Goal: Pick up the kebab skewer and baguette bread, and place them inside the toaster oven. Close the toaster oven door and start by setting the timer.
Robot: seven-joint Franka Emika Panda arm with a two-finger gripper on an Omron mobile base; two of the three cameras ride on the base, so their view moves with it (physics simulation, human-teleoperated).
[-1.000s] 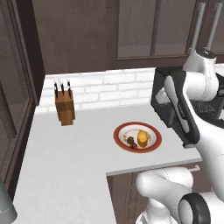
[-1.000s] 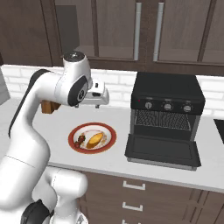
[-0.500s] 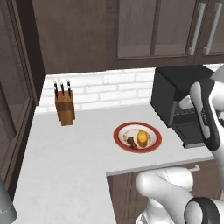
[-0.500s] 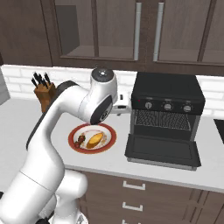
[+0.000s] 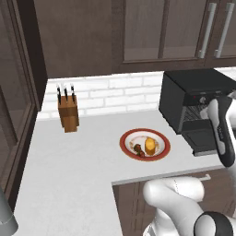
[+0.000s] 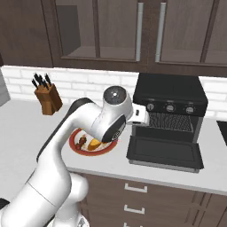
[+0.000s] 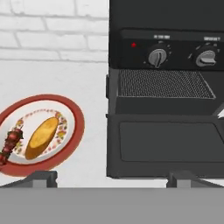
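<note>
Gripper: you see its fingers spread wide, holding nothing, near the oven.
Skewer, bread: on the plate, left of the oven.
Oven: door down, rack exposed.

Kebab skewer: thin stick w/ dark red-brown chunks, lying flat on plate near worktop's front edge, touching or just beside baguette bread. Baguette: short golden-orange loaf, lying flat mid-plate. Toaster oven: black box w/ round knobs in a row, wire rack visible inside, standing against the back wall on the worktop. Toaster oven door dropped open, lying flat, window up.
</note>
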